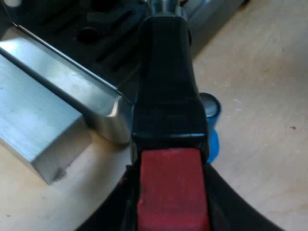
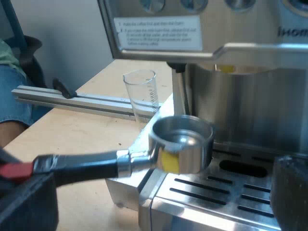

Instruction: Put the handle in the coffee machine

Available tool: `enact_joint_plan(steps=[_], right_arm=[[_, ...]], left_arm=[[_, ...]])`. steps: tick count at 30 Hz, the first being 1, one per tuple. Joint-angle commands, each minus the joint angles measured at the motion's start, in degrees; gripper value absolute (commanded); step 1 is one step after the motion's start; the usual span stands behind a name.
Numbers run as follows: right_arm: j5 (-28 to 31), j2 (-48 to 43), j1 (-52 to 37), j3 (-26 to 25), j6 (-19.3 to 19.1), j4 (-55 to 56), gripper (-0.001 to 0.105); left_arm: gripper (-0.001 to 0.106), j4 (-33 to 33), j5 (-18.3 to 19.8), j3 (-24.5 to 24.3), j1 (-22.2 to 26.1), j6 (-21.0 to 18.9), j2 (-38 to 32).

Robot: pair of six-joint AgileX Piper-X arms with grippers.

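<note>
Metal holder [image 2: 180, 139] is hovering level just above the drip grate [image 2: 216, 192] of the espresso machine [image 2: 250, 86] — not yet locked into the front, its basket bare. Left gripper [image 1: 173, 207] is clamping the red end [image 1: 173, 187] of the dark handle. Right gripper [image 2: 154, 211] is hanging with fingers spread wide, gripping nothing. Blue tamper [image 1: 214, 130] is standing just beside the handle — measuring glass [image 2: 142, 94] is standing near the machine.
</note>
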Motion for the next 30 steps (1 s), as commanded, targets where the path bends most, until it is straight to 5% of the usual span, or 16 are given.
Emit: enact_joint_plan(steps=[1, 7, 17, 24, 30], right_arm=[[0.6, 1.1, 0.0, -0.1, -0.8, -2.9, 0.09], [0.6, 2.3, -0.4, -0.1, -0.8, -5.1, 0.09], [4.3, 4.5, -1.6, -0.1, -0.8, -6.1, 0.09], [6.1, 7.6, -4.6, -0.1, -4.4, -9.7, 0.09], [6.1, 10.2, -5.9, -0.1, -12.5, -18.2, 0.09]], left_arm=[[0.0, 1.3, 4.3, -3.1, 0.1, 4.2, 3.2], [0.0, 8.0, 3.8, -7.6, 0.1, 14.3, 11.0], [0.0, 8.8, 5.1, -11.5, -0.1, 22.7, 17.8], [0.0, 7.1, 6.4, -11.5, -2.6, 23.0, 17.8], [0.0, 4.3, 8.6, -12.1, -4.3, 18.6, 21.3]])
